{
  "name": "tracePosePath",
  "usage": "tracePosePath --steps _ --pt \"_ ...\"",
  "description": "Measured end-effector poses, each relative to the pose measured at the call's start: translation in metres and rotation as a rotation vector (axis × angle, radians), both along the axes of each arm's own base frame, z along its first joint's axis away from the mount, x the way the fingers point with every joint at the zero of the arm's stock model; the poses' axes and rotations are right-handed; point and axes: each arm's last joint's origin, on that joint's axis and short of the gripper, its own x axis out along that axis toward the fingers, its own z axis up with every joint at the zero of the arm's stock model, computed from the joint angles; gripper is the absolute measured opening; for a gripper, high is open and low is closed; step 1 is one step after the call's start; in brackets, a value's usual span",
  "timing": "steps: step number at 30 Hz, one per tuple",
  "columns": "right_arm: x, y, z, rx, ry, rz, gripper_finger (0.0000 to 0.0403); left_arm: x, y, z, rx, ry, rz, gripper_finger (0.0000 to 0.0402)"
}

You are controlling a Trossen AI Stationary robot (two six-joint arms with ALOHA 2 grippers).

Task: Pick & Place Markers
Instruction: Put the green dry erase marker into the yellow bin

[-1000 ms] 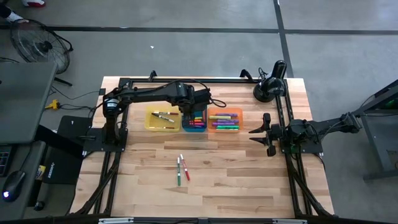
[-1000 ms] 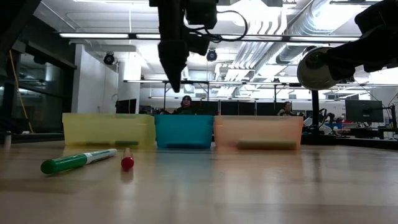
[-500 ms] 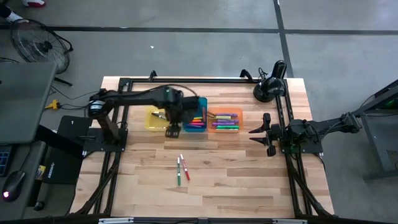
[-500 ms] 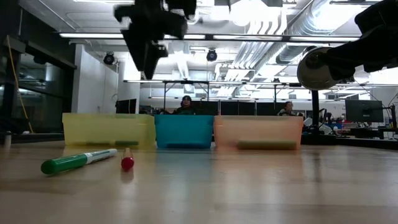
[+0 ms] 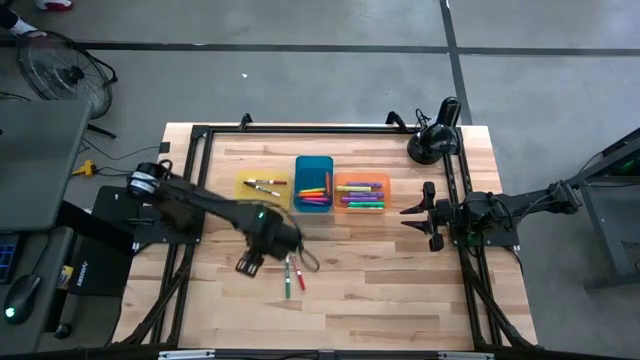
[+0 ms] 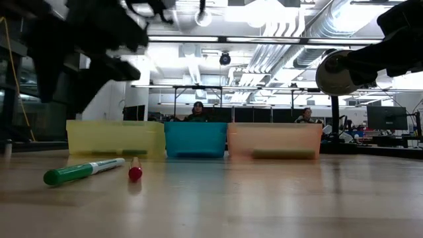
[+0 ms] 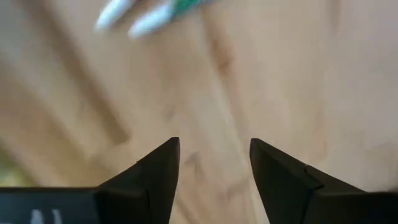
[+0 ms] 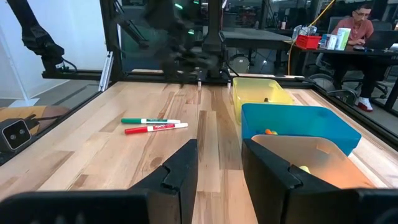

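Note:
Two loose markers lie side by side on the wooden table, a green one point(image 5: 287, 277) and a red one point(image 5: 297, 270); the low view shows the same green point(image 6: 82, 172) and red point(image 6: 135, 173) pair. More markers lie in the yellow tray point(image 5: 244, 196), the blue tray point(image 5: 313, 165) and the orange tray point(image 5: 360, 179). My left gripper point(image 5: 250, 263) hangs open above bare table just left of the loose pair and points down; nothing is between its fingers point(image 7: 214, 146). My right gripper point(image 5: 405, 214) waits open at the right side, level.
The three trays stand in a row at the table's far middle. A black frame rail point(image 5: 190, 200) runs along each side of the table, and a black lamp-like stand point(image 5: 435, 140) sits at the far right corner. People sit at desks in the room beyond.
My left gripper has swung from above the blue tray toward the table's near edge and to the left, sinking and turning about its own axis. It now hangs beside the two loose markers. The markers and trays have not moved.

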Motion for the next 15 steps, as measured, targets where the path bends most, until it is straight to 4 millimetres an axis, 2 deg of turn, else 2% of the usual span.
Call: tracePosePath --steps 6,10,15 --pt "0.0 0.0 0.0 0.0 0.0 0.0 0.0113 -0.004 -0.032 -0.011 0.059 -0.071 -0.22 0.0182" --pt "0.0 0.0 0.0 0.0 0.001 0.0 0.0113 -0.001 -0.04 -0.012 0.1 -0.141 -0.401 0.0182" --pt "0.0 0.0 0.0 0.0 0.0 0.0 0.0113 0.009 -0.042 -0.011 0.129 -0.27 -0.53 0.0182"
